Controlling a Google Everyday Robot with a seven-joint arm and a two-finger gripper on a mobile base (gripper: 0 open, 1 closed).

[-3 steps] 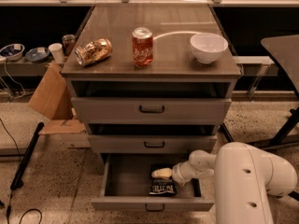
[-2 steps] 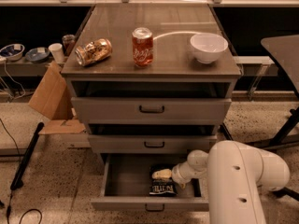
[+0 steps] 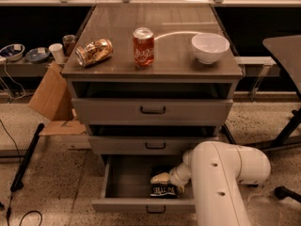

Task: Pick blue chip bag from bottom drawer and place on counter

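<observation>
The bottom drawer is pulled open and shows a grey tray. The blue chip bag lies in the drawer's right half, dark with white lettering toward the front. My gripper reaches down into the drawer from the right on the white arm and sits right over the back of the bag, hiding part of it. The counter is the glossy grey-brown top of the cabinet.
On the counter stand a red soda can, a gold can on its side and a white bowl. The two upper drawers are partly open. A cardboard box leans at the cabinet's left. A dark table stands to the right.
The arm has shifted slightly left and its bulk covers more of the drawer's right side. The gripper stays at the bag, which has not moved.
</observation>
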